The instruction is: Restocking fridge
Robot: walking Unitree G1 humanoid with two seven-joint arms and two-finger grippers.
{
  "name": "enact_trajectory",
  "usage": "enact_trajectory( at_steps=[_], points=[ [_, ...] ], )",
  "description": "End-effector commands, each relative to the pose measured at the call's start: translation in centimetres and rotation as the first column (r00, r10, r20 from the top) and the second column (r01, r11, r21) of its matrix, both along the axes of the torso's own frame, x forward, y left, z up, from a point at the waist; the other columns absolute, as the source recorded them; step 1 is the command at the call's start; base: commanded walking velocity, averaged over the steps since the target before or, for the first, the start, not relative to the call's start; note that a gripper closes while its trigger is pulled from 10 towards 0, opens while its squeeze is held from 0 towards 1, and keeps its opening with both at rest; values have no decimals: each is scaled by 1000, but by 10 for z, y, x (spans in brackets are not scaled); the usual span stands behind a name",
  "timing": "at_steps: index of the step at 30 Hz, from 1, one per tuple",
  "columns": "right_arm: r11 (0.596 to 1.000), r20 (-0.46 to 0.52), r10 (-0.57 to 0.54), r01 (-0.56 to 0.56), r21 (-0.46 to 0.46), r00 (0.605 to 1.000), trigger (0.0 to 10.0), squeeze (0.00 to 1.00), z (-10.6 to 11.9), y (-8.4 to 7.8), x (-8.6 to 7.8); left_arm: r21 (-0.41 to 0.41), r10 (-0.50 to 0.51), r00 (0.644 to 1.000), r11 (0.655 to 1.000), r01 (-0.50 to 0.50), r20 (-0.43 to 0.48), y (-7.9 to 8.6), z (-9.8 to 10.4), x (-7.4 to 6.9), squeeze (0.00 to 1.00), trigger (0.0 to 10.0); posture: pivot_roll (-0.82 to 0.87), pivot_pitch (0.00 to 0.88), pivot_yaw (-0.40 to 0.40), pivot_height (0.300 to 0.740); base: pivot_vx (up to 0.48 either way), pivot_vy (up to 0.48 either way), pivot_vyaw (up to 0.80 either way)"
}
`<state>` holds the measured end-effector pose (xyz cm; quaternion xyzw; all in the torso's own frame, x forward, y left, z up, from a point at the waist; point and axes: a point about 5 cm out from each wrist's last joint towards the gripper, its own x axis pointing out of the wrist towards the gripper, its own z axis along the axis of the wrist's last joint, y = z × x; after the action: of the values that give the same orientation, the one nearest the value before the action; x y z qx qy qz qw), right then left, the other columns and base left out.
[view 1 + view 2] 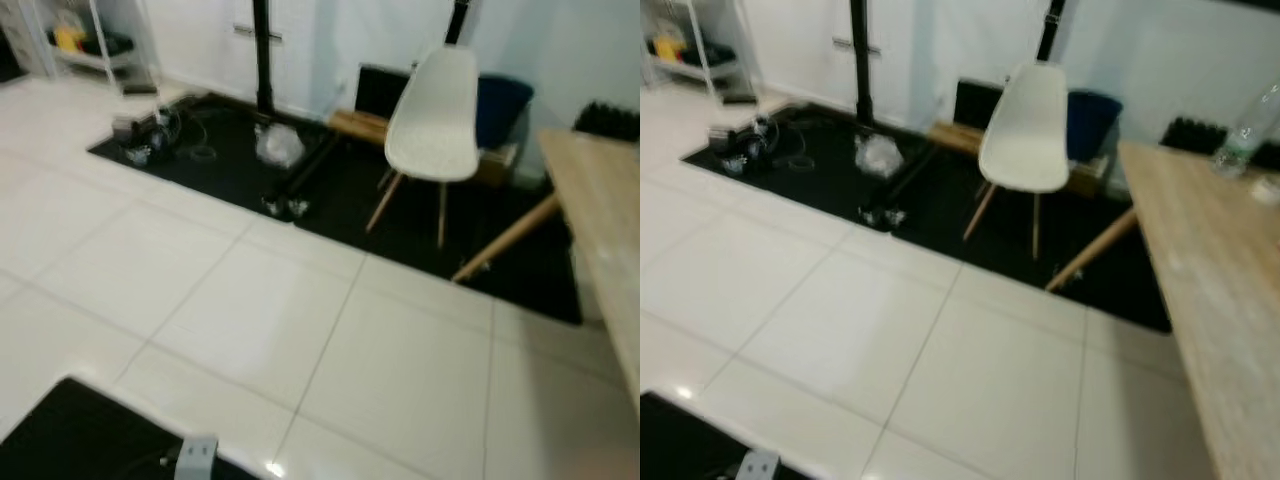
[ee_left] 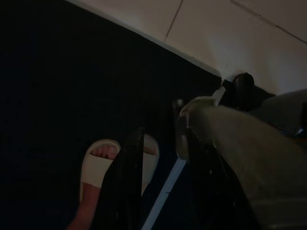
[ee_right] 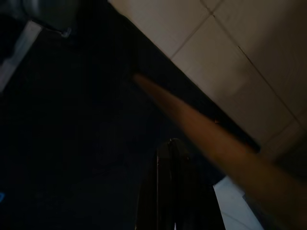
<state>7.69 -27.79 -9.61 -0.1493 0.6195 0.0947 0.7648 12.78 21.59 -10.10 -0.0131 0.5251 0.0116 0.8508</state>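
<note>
Blurred room, dark wrist views

Table (image 1: 1200, 290) is cut off at the right edge; bottle (image 1: 1245, 130) is blurred; a sandalled foot (image 2: 98, 165) is half hidden behind black fingers (image 2: 125, 187).

Through the right wrist camera you saw the right gripper (image 3: 173, 191), its black jaws apparently pressed together, hanging over a dark mat (image 3: 72, 143). A blurred wooden leg (image 3: 206, 139) slanted across just beside them. White floor tiles (image 3: 240, 52) lay beyond the mat's edge.
</note>
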Motion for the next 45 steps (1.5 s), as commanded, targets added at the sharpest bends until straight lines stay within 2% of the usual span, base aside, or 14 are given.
enact_trajectory(
  at_steps=[1,6,14,27,37,45],
  points=[
    [1000,-2,-2,2,-8,1000,10000,0,0,-2,0,-14,-13,1000,1000,13,-26,-10,-3,-4,0,10000,55,0,-86,740,307,0,-763],
    [1000,-3,-1,1,-10,1000,10000,0,0,-2,0,-13,-18,1000,1000,18,-25,-12,-3,-2,0,10000,58,0,-83,740,303,0,-763],
    [1000,7,-4,4,-18,1000,10000,0,1,-2,1,-7,-20,1000,1000,20,-21,-7,-2,-1,0,10000,58,0,-83,740,304,0,0],
    [1000,-7,3,-3,-31,1000,10000,0,1,-4,-1,-1,-10,1000,1000,10,-28,1,-2,-6,0,10000,60,0,-88,740,305,0,-722],
    [999,-4,1,-2,-38,1000,10000,0,1,-5,-1,-7,-9,999,1000,9,-31,-1,-3,-7,0,10000,60,0,-90,740,307,0,-720],
    [999,16,-14,15,-38,1000,10000,0,1,-5,0,-11,-14,999,1000,13,-31,-5,-3,-7,0,10000,59,0,-89,740,307,0,0]
  ],
)
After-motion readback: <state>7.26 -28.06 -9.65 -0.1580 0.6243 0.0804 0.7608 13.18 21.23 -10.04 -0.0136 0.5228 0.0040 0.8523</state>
